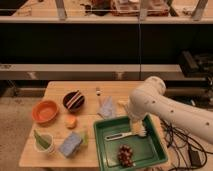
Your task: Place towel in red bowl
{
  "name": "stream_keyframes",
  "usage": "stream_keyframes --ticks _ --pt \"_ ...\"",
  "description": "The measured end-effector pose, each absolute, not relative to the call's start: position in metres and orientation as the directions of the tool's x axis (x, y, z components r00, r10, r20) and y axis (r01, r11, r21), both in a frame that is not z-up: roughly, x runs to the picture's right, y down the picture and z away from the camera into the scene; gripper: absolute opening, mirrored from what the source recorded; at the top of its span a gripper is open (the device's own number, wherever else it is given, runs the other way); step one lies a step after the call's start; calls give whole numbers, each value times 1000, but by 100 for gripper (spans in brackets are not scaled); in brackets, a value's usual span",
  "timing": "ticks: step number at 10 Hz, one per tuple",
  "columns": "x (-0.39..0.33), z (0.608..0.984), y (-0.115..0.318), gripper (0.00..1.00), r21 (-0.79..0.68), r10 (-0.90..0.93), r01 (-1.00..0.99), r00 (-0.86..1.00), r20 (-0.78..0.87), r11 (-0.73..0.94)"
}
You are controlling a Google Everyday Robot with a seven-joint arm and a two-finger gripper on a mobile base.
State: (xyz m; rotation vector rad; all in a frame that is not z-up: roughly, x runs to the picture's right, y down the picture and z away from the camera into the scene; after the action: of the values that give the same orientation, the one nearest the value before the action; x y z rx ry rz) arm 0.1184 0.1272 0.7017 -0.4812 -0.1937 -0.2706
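Note:
The towel (106, 108), a small pale blue-grey cloth, lies crumpled on the wooden table (57, 90) just beyond the green tray's far left corner. At the table's left side sits the red bowl (45, 111), with nothing in it. My gripper (138, 131) hangs from the white arm, pointing down over the far right part of the green tray (155, 152). It is to the right of the towel and nearer the camera. Its fingers stand open and hold nothing.
A dark striped bowl (74, 100) sits right of the red bowl, with an orange fruit (71, 121) in front of it. A blue-green sponge (72, 143) and a cup with green leaves (44, 142) occupy the front left. The tray holds a utensil (119, 135) and grapes (125, 155).

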Motion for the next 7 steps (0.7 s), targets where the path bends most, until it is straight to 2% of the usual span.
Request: stream_keyframes --ticks 4,7 --pt "123 782 51 80 -387 -259 345 931 258 855" --pt "109 835 23 80 -420 -253 357 925 282 835"
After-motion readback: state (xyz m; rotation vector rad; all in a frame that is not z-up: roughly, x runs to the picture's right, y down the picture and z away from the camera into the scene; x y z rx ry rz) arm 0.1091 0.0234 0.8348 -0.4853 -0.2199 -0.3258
